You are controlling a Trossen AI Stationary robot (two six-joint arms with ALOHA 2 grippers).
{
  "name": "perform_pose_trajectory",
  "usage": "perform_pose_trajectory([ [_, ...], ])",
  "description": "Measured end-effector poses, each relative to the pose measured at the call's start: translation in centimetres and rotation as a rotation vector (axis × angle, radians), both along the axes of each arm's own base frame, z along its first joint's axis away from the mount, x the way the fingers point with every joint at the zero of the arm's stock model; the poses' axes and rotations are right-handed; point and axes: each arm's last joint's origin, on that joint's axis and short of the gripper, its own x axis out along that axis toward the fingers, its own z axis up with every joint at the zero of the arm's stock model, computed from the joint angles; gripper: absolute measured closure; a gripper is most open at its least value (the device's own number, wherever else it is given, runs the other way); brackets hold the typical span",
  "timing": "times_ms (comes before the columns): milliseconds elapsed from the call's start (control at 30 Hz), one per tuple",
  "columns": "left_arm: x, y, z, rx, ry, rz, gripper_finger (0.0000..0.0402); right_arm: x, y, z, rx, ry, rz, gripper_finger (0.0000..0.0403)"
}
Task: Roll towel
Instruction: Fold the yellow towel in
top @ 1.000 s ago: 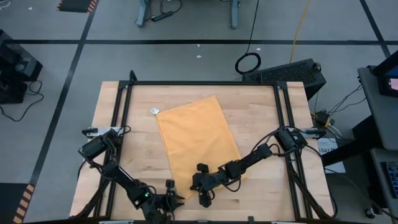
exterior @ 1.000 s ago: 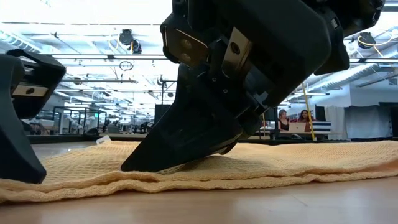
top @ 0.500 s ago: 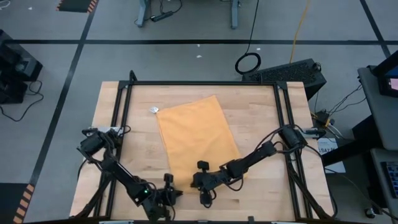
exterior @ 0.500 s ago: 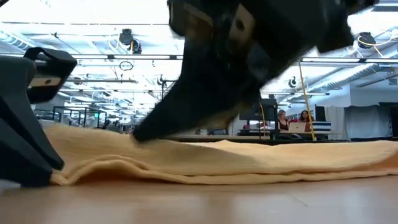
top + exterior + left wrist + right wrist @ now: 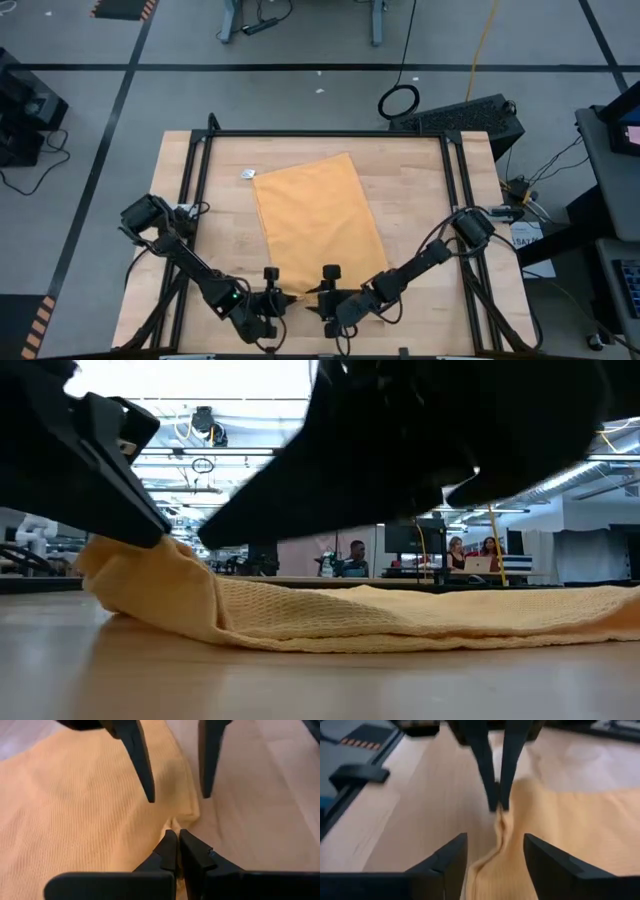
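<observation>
Your left end effector has its fingers pressed together on the near edge of the soft mustard-yellow woven towel, pinching a small fold of cloth between the tips. In the left wrist view the fabric puckers right at those tips, so you have the hem itself, not just the counter. That pinch is what lifts the corner: in the low view the cloth rises in a hump under the dark finger while the rest lies flat.

Your right end effector sits just beside the left one at the same edge, with its fingers spread and the towel's rumpled hem running between them, held by nothing. It looks placed to take a second grip alongside, so the edge can be turned over evenly.

The towel stretches away from both end effectors across the pale wooden counter, its small white tag at the far corner. The roll has barely begun.
</observation>
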Motion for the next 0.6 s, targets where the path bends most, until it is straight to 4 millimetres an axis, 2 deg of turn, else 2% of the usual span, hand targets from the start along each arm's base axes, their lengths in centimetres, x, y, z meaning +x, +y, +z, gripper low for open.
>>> perform_pose_trajectory([
  [100, 0.1, 0.0, 0.0, -0.011, 0.005, -0.007, 0.039, 0.1, 0.1, -0.1, -0.001, -0.03, -0.028, 0.0206],
  [300, 0.1, -0.1, 0.0, -0.023, 0.005, -0.011, 0.039, 0.8, -0.5, -0.7, 0.05, -0.005, 0.069, 0.0196],
  [467, 0.1, -0.2, 0.1, -0.037, 0.007, -0.026, 0.039, 1.3, -1.1, -1.3, 0.051, -0.005, 0.067, 0.0212],
  [600, 0.1, -0.3, 0.2, -0.038, 0.004, -0.039, 0.039, 1.7, -1.6, -1.2, 0.071, 0.002, 0.102, 0.0241],
])
